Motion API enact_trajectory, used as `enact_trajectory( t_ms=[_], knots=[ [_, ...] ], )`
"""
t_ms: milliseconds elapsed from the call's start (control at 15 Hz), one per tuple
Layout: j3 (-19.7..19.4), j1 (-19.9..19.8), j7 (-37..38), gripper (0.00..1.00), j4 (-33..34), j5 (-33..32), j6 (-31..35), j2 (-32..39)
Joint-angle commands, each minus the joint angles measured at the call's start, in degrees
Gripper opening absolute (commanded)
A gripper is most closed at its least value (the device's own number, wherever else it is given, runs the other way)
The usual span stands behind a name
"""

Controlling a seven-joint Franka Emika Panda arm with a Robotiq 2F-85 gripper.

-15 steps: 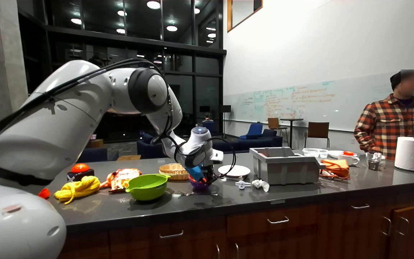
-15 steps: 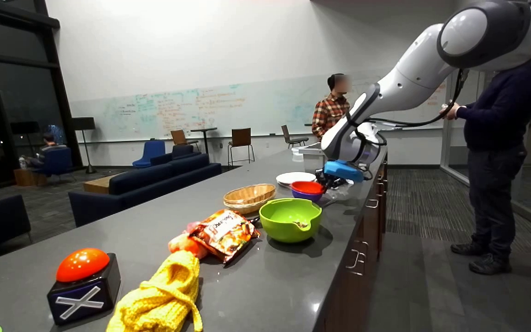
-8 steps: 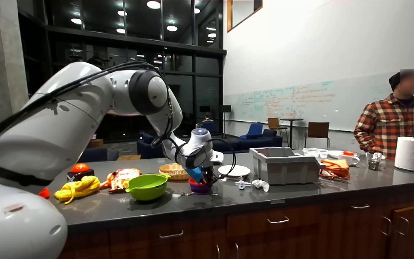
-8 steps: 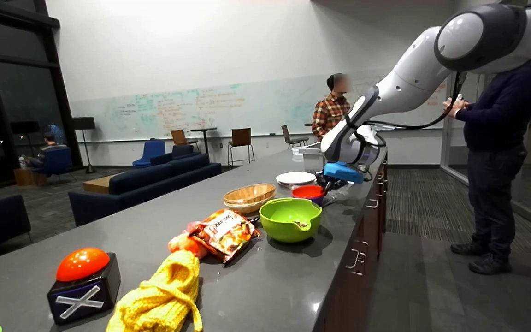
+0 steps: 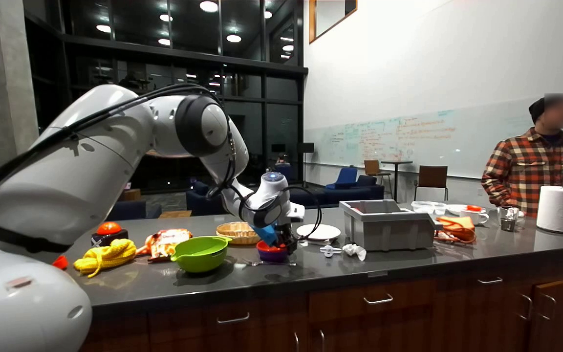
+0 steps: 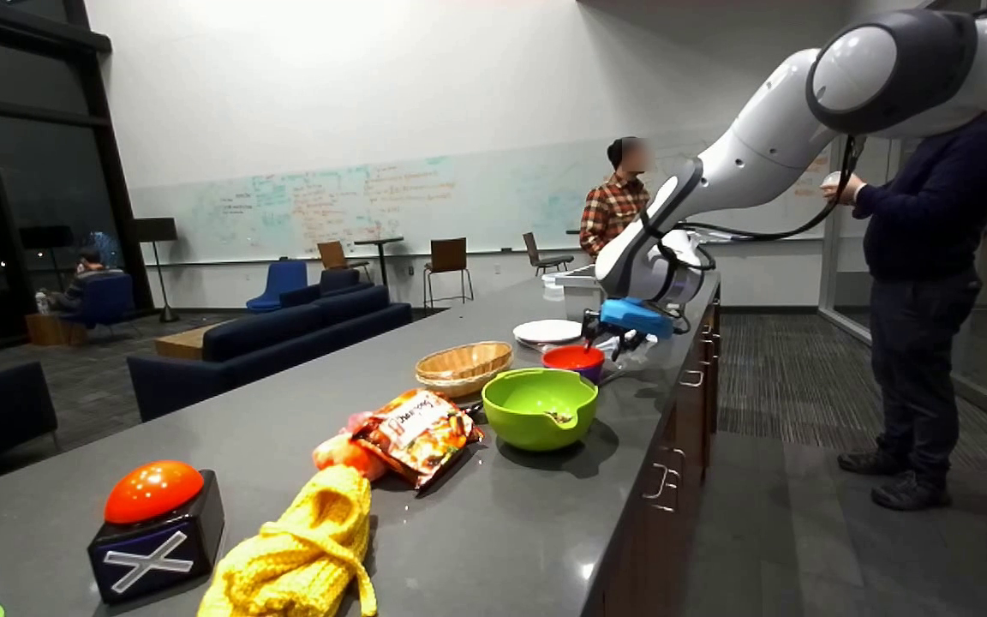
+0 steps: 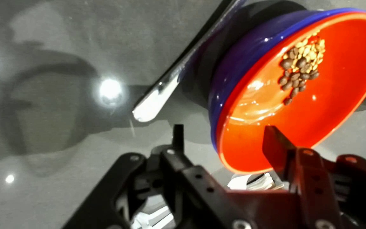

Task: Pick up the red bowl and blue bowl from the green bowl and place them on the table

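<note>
1. Since the red bowl (image 7: 326,105), nested in the blue bowl (image 7: 243,55), rests on the counter (image 6: 493,531) apart from the green bowl (image 6: 528,431), placement appears done.
2. Tool (image 7: 226,135): jaws parted, one over the red bowl, gripping nothing; withdrawal presumably remains.
3. Packet (image 6: 421,437), whiteboard (image 6: 502,201): print illegible. Box (image 6: 151,545): pale cross (image 6: 149,563).
</note>
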Motion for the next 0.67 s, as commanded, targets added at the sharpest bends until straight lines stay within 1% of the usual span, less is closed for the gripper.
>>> enact_trajectory(
  t_ms=[0,67,133,467,600],
  knots=[
    [-0.03,0.04,1.15,0.97,-0.08,-0.51,0.08,-1.25],
    [0.38,-0.03,0.70,1.00,-0.65,-0.45,0.51,-2.07],
    [0.65,0.06,0.41,1.00,-1.47,-0.47,0.95,-3.07],
    [3.22,1.05,-2.62,1.00,-7.27,-1.32,4.53,-9.80],
    [3.75,2.06,-3.86,1.00,-10.85,-2.59,5.14,-13.34]
  ],
)
